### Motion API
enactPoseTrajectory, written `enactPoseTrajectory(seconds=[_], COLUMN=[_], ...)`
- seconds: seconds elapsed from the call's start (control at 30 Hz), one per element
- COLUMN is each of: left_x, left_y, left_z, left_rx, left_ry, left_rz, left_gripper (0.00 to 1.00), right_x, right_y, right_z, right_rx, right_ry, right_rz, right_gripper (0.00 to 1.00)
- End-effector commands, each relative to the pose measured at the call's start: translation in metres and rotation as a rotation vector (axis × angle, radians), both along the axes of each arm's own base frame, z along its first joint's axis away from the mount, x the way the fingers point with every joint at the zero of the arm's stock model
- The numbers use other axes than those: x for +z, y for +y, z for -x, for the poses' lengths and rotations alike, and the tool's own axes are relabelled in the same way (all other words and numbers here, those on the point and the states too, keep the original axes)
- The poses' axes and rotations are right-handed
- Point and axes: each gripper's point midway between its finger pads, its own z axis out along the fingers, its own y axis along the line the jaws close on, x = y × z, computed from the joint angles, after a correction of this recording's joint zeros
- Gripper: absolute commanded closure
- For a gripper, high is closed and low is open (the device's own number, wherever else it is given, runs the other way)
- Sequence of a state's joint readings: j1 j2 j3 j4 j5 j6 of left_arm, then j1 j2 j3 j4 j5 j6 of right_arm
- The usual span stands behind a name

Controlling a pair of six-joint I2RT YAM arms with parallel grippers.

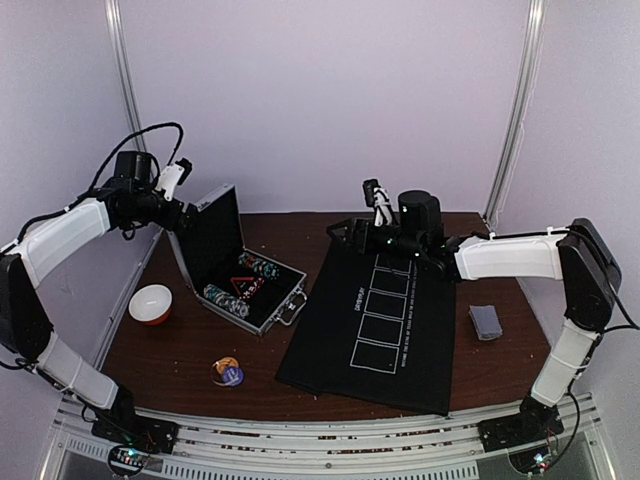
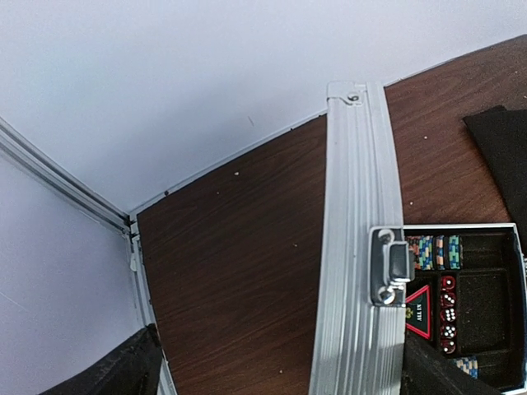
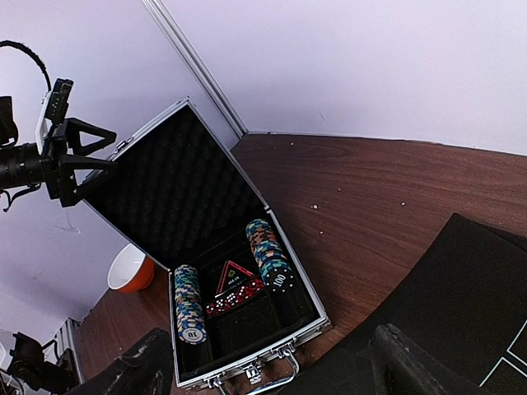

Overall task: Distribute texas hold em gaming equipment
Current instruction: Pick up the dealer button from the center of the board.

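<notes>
The silver case [image 1: 262, 300] stands open on the left of the table. Two rows of striped poker chips [image 3: 188, 304] [image 3: 268, 253] lie inside it, with red dice [image 3: 235, 298] and a triangular plaque between them. My left gripper [image 1: 180, 208] is open at the top edge of the raised lid [image 2: 354, 247], which runs up between its fingers [image 2: 115, 372]. My right gripper [image 1: 345, 228] hovers open and empty over the mat's far corner, facing the case. Round button discs [image 1: 228, 373] sit near the front edge. A grey-blue card deck [image 1: 485, 321] lies at the right.
A red-and-white bowl [image 1: 150, 303] stands left of the case. A black mat [image 1: 380, 320] with printed card boxes covers the middle. The case's handle [image 3: 263, 380] and latches face the mat. Walls and a metal post close in behind.
</notes>
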State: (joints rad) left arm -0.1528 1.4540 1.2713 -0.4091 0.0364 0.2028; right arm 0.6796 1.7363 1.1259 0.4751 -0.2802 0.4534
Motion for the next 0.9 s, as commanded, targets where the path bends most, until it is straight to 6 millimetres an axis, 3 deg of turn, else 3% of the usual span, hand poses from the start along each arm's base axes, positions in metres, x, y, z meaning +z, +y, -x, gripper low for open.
enactPoseTrajectory(seconds=[0.0,0.3,0.5,0.7,0.87], left_x=[0.031,0.051,0.038,0.056,0.056], left_y=[-0.007,-0.023,-0.016,-0.027,-0.024], left_z=[-0.006,-0.002,-0.007,-0.005,-0.009], left_rx=[-0.036,-0.115,-0.088,-0.14,-0.122], left_ry=[-0.099,-0.148,-0.119,-0.155,-0.164], left_rz=[0.013,0.06,0.019,0.054,0.045], left_gripper=[0.02,0.02,0.02,0.02,0.02], right_x=[0.008,0.007,0.008,0.007,0.007], right_y=[0.009,0.012,0.014,0.014,0.016], right_z=[0.002,0.004,0.005,0.006,0.007], right_rx=[0.036,0.059,0.074,0.079,0.087], right_ry=[-0.02,-0.016,-0.018,-0.016,-0.011], right_rz=[0.001,0.003,0.002,0.006,0.003], right_gripper=[0.15,0.15,0.15,0.15,0.15])
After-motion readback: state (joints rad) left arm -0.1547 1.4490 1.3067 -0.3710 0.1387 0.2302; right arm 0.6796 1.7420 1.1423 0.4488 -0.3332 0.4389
